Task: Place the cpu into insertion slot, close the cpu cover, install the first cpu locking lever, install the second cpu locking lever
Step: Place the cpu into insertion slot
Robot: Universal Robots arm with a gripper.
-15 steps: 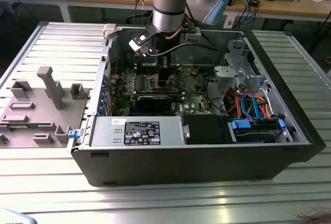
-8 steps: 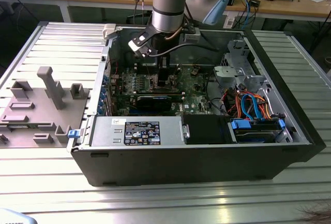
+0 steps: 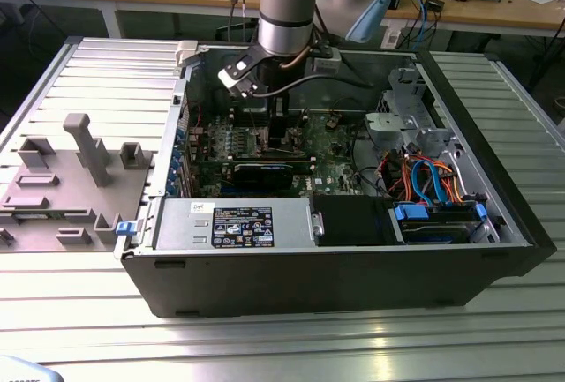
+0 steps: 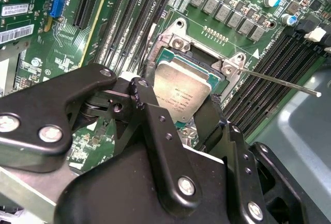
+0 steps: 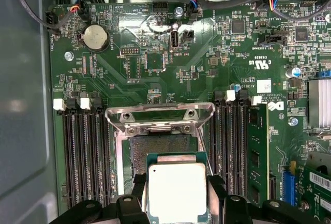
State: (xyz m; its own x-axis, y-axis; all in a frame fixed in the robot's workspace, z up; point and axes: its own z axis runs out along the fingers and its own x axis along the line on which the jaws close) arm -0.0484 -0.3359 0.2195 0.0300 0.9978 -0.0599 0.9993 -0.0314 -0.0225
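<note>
Step one in hand: cpu clamped in the jaws, over the insertion slot, not seated.
Arm reaches down into the open computer case on the desk. In both wrist views the jaws are closed on two opposite edges of the cpu, silvery top up. It hangs over the near part of the dark socket, the rest of which is uncovered. The cpu cover stands flipped open at the far side of the slot. One locking lever sticks out free as a thin rod, so cover and levers look not yet done. Judgement: seating calls for squaring the chip to the socket rim, centring it, and lowering it flat. A tilted or offset drop risks the socket contacts.
</note>
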